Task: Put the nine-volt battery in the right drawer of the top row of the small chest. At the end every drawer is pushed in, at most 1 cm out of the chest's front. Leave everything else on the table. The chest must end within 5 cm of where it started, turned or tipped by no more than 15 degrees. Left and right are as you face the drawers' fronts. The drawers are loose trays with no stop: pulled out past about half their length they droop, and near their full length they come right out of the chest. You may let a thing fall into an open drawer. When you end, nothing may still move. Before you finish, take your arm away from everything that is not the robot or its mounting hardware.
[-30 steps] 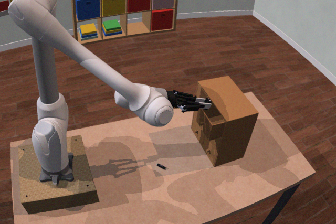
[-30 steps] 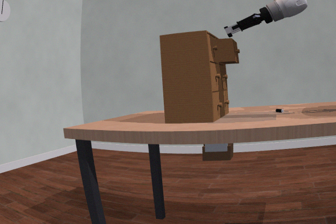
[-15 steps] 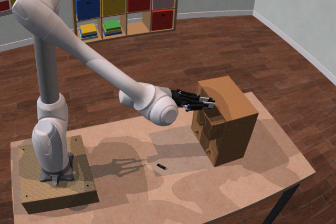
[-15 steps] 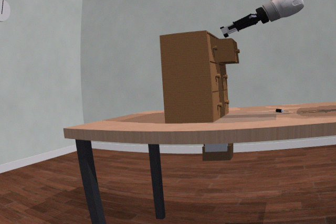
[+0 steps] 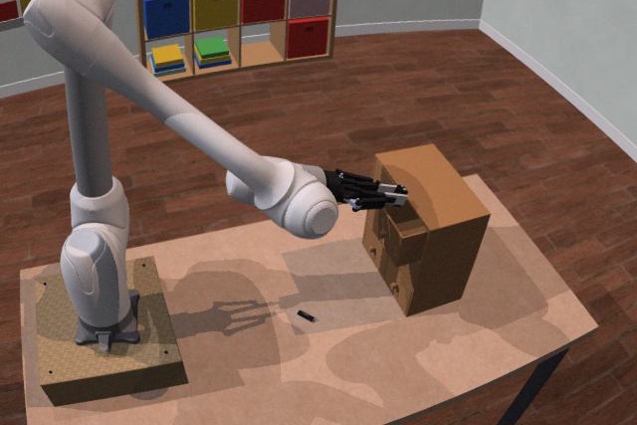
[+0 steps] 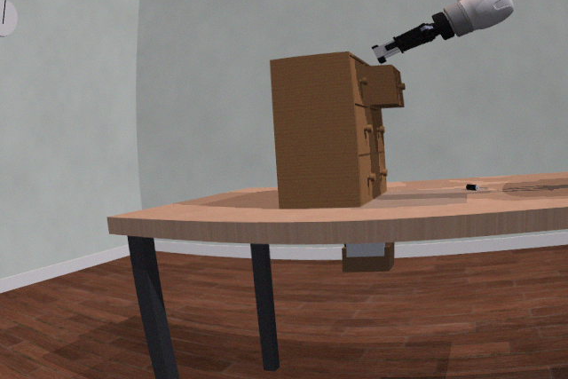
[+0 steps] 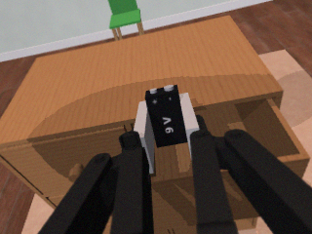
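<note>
My gripper [image 5: 398, 195] [image 6: 380, 53] [image 7: 166, 111] is shut on the nine-volt battery [image 7: 166, 117] [image 5: 396, 191], a black block marked "9 V" held between the white finger pads. It hangs just above the front top edge of the small wooden chest [image 5: 447, 188] [image 6: 311, 127] [image 7: 122, 63]. The right drawer of the top row [image 5: 411, 235] [image 6: 382, 88] [image 7: 253, 129] is pulled partly out and looks empty. In the wrist view the battery sits over the inner left part of that drawer. The other drawers are pushed in.
A small black cylinder [image 5: 306, 315] [image 6: 471, 187] lies on the table [image 5: 463, 358] [image 6: 320, 223] between the chest and the arm's base block [image 5: 103, 368]. The chest stands near the table's far right edge. A shelf with coloured boxes stands far behind.
</note>
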`<state>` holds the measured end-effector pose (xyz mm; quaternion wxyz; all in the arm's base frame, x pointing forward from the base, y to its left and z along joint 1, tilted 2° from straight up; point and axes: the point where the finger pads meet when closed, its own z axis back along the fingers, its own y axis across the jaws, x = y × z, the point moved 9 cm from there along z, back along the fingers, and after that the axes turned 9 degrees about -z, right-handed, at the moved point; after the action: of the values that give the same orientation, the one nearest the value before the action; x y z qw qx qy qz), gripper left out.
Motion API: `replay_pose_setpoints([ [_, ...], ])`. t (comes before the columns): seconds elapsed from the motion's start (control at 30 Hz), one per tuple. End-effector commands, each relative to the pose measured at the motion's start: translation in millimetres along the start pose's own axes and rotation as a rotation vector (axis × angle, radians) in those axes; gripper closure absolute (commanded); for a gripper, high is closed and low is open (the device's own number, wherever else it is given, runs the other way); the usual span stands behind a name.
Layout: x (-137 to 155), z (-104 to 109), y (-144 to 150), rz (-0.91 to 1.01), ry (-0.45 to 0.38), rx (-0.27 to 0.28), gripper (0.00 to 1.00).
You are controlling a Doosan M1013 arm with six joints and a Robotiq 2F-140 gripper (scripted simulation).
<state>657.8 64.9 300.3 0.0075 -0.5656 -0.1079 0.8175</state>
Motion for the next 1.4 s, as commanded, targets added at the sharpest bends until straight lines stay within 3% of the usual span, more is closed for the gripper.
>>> replay_pose_setpoints([
  [0.0, -0.1, 0.0, 0.0, 0.000, 0.000, 0.000, 0.86],
  [0.3, -0.1, 0.0, 0.0, 0.000, 0.000, 0.000, 0.86],
  [0.63, -0.1, 0.0, 0.0, 0.000, 0.000, 0.000, 0.74],
  [0.67, -0.1, 0.0, 0.0, 0.000, 0.000, 0.000, 0.00],
  [1.37, 1.0, 3.7, 0.2, 0.000, 0.000, 0.000, 0.00],
])
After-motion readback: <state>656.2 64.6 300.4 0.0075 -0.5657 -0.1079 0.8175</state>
